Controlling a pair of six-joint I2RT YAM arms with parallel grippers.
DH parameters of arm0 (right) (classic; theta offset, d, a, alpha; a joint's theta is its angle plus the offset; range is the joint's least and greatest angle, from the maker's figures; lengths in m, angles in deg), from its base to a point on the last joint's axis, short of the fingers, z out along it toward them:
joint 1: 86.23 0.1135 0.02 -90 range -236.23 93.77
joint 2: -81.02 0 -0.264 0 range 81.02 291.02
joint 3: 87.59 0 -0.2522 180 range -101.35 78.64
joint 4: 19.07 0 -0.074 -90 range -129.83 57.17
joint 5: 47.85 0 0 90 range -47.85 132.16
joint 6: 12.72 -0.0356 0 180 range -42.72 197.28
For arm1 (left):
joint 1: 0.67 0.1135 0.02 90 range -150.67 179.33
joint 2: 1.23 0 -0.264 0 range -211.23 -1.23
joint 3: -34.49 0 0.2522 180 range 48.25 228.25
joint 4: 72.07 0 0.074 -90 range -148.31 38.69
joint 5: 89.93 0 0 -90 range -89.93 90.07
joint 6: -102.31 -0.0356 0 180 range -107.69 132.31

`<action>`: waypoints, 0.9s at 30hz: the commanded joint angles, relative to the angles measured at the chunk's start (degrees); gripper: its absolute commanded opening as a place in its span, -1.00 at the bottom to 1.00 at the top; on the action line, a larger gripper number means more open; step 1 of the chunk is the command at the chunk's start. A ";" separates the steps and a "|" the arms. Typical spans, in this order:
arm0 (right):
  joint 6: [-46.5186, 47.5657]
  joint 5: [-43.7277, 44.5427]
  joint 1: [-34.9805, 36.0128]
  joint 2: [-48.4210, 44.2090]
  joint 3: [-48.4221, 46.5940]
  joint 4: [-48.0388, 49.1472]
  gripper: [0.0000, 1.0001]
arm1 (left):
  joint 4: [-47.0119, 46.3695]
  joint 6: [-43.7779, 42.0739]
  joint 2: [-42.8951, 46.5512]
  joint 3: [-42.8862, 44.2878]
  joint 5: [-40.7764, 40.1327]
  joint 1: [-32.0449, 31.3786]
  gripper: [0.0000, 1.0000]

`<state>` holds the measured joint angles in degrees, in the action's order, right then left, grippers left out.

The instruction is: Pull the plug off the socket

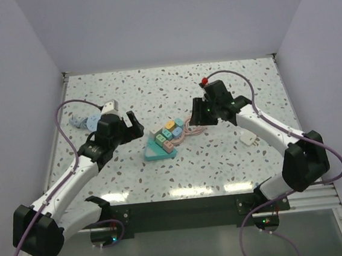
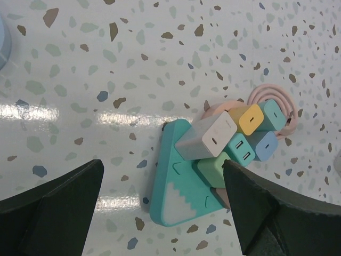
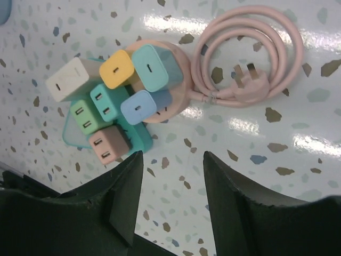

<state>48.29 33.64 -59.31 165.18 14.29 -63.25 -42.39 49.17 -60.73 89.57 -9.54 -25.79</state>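
Right wrist view: my right fingers (image 3: 120, 205), parted and empty, hover beside the teal socket (image 3: 139, 140) on the surface (image 3: 266, 186); its brown plug (image 3: 108, 146), probably light, rigid and slick, wants pinching across its flat sides; my left fingers (image 2: 53, 205) stand wide apart.

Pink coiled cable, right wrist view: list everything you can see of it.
The pink, rubbery-looking round cable lies flat on the speckled tabletop, wound in a few neat loops. Its matching pink three-pin plug rests inside the coil, with its bare metal pins toward the top of the view and plugged into nothing. The other end runs into the round pink base under the pastel chargers. Nothing else touches it.
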 commanded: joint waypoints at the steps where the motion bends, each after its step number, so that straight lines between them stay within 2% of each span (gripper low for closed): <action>1: -6.50 6.02 4.44 2.58 -4.28 -1.67 0.07 | -2.13 0.40 -0.09 0.25 0.64 0.52 1.00; 8: -20.73 17.27 11.75 8.65 -9.29 -3.60 0.31 | -1.77 1.37 1.41 -0.54 -0.24 0.52 1.00; 13: -34.69 23.53 14.39 9.79 -8.33 -1.06 0.31 | -0.81 2.42 2.29 -1.50 -0.33 0.52 1.00; 16: -39.37 27.57 14.92 10.49 -7.62 -0.35 0.22 | -0.28 3.04 3.95 -2.38 -0.59 0.51 1.00; 20: -40.97 28.82 14.92 13.73 -8.85 0.27 0.17 | 0.16 3.48 5.01 -3.96 -0.68 0.52 1.00; 27: -41.93 23.90 15.01 19.19 -10.88 0.97 0.18 | 1.13 3.48 5.36 -3.79 -1.64 0.52 1.00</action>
<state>9.28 57.44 -44.54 183.43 5.39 -63.58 -41.63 52.17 -56.47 85.83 -9.54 -25.79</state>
